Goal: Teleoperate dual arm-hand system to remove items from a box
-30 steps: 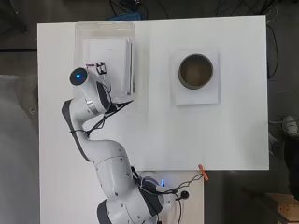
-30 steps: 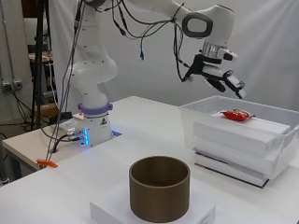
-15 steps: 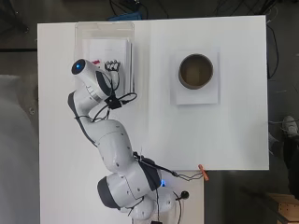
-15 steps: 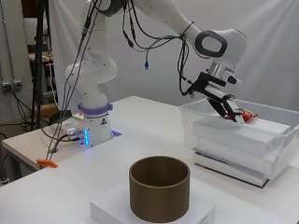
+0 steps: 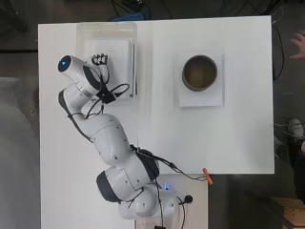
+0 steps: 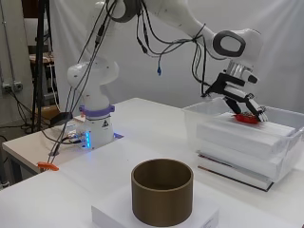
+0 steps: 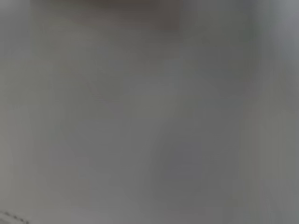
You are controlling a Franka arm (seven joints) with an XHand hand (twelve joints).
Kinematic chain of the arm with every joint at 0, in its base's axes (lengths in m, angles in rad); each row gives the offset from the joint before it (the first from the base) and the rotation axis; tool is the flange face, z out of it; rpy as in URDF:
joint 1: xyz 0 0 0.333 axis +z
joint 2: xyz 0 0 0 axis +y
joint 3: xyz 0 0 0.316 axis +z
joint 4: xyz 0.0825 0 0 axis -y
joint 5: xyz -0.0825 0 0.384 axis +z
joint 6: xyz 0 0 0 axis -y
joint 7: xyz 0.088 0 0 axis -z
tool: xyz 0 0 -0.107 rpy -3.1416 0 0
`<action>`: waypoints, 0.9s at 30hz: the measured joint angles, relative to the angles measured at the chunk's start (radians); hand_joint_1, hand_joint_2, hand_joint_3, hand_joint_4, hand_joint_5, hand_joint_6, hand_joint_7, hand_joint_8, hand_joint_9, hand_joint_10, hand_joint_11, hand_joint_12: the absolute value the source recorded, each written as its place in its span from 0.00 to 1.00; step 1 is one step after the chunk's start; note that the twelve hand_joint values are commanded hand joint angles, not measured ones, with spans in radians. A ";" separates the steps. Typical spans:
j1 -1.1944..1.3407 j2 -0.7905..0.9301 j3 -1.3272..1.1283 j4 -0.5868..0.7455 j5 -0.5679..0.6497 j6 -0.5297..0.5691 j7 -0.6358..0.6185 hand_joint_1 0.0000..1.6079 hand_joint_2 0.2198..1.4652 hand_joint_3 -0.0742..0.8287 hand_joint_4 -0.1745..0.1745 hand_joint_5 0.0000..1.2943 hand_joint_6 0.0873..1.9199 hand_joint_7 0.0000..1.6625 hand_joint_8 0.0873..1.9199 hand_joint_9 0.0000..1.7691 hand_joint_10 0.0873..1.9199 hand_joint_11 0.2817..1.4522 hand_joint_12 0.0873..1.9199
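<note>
A clear plastic box (image 5: 106, 28) stands at the table's far left, and shows at the right in the side view (image 6: 199, 111). Inside it lies a stack of white slabs (image 6: 237, 137). A small red packet (image 6: 247, 117) rests on top of the stack. My hand (image 6: 240, 97) reaches down into the box, its fingers (image 6: 256, 110) fairly straight and spread over the packet, touching or nearly touching it. From overhead the hand (image 5: 99, 59) covers the packet. The wrist view gives only a blurred grey-white surface.
A brown open cylinder (image 5: 199, 72) stands on a white block (image 5: 200, 98) at the table's right, and in the foreground of the side view (image 6: 162, 190). An orange clip (image 5: 207, 175) lies on the table's edge beside the arm's base.
The hand has come down from above the box's near wall into the box and now lies over the red packet. The packet itself has not moved.
</note>
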 joint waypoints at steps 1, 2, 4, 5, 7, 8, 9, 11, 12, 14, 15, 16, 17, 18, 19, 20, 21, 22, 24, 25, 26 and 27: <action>0.006 0.013 0.000 0.007 -0.007 0.001 -0.006 0.13 0.52 0.07 0.97 0.27 0.00 0.20 0.00 0.24 0.00 0.18 0.00; 0.013 0.029 -0.001 0.019 -0.015 0.001 -0.010 0.13 0.52 0.08 0.97 0.28 0.00 0.21 0.00 0.24 0.00 0.18 0.00; 0.028 0.056 0.001 0.041 -0.031 -0.002 -0.016 0.13 0.52 0.08 0.98 0.29 0.00 0.21 0.00 0.25 0.00 0.19 0.00; 0.033 0.061 0.002 0.046 -0.037 -0.005 -0.018 0.20 0.58 0.09 0.95 0.39 0.00 0.32 0.00 0.33 0.00 0.22 0.00; 0.034 0.055 0.001 0.037 -0.038 0.005 -0.012 0.48 0.72 0.02 0.98 0.61 0.34 0.58 0.21 0.60 0.30 0.38 0.27; 0.035 0.035 -0.004 0.013 -0.033 0.039 -0.002 0.55 0.73 0.03 0.99 0.67 0.43 0.64 0.54 0.69 0.60 0.46 0.57; 0.035 0.008 -0.012 -0.030 -0.029 0.100 0.009 0.58 0.74 0.05 1.00 0.69 0.49 0.66 0.76 0.74 0.79 0.51 0.76; 0.035 -0.042 -0.025 -0.116 -0.021 0.230 0.023 0.61 0.74 0.07 1.00 0.70 0.53 0.68 0.95 0.77 0.95 0.54 0.92; 0.035 -0.078 -0.032 -0.169 -0.013 0.306 0.029 0.61 0.75 0.08 1.00 0.70 0.54 0.68 0.98 0.78 0.98 0.54 0.94; 0.033 -0.132 -0.044 -0.227 0.007 0.380 0.030 0.61 0.75 0.08 1.00 0.70 0.55 0.68 1.00 0.79 1.00 0.56 0.95; 0.032 -0.158 -0.049 -0.249 0.020 0.402 0.029 0.61 0.75 0.08 1.00 0.70 0.55 0.69 1.00 0.79 1.00 0.57 0.96; 0.032 -0.179 -0.054 -0.264 0.035 0.414 0.026 0.61 0.75 0.08 1.00 0.70 0.55 0.69 1.00 0.80 1.00 0.58 0.96; 0.031 -0.189 -0.057 -0.273 0.045 0.421 0.022 0.61 0.75 0.08 1.00 0.70 0.55 0.70 1.00 0.81 1.00 0.59 0.95; 0.031 -0.194 -0.060 -0.279 0.053 0.428 0.017 0.61 0.75 0.08 1.00 0.69 0.55 0.71 1.00 0.81 1.00 0.60 0.95; 0.030 -0.200 -0.063 -0.286 0.062 0.435 0.012 0.61 0.75 0.08 1.00 0.69 0.56 0.72 1.00 0.82 1.00 0.61 0.95; 0.029 -0.213 -0.068 -0.295 0.071 0.446 0.006 0.61 0.75 0.08 1.00 0.69 0.56 0.73 1.00 0.83 1.00 0.63 0.95; 0.025 -0.234 -0.071 -0.304 0.085 0.458 -0.004 0.61 0.75 0.08 1.00 0.69 0.56 0.74 1.00 0.84 1.00 0.65 0.95; 0.013 -0.260 -0.068 -0.311 0.108 0.467 -0.021 0.61 0.75 0.08 1.00 0.69 0.56 0.75 1.00 0.85 1.00 0.66 0.94; -0.032 -0.312 -0.050 -0.327 0.157 0.498 -0.054 0.61 0.76 0.08 1.00 0.69 0.56 0.78 1.00 0.86 1.00 0.68 0.94; -0.052 -0.332 -0.047 -0.342 0.168 0.524 -0.065 0.61 0.76 0.08 1.00 0.68 0.57 0.79 1.00 0.86 1.00 0.69 0.94; -0.065 -0.357 -0.054 -0.361 0.176 0.551 -0.081 0.61 0.76 0.08 1.00 0.68 0.57 0.79 1.00 0.87 1.00 0.70 0.94; -0.068 -0.393 -0.074 -0.379 0.188 0.572 -0.101 0.61 0.75 0.08 1.00 0.69 0.56 0.80 1.00 0.87 1.00 0.70 0.93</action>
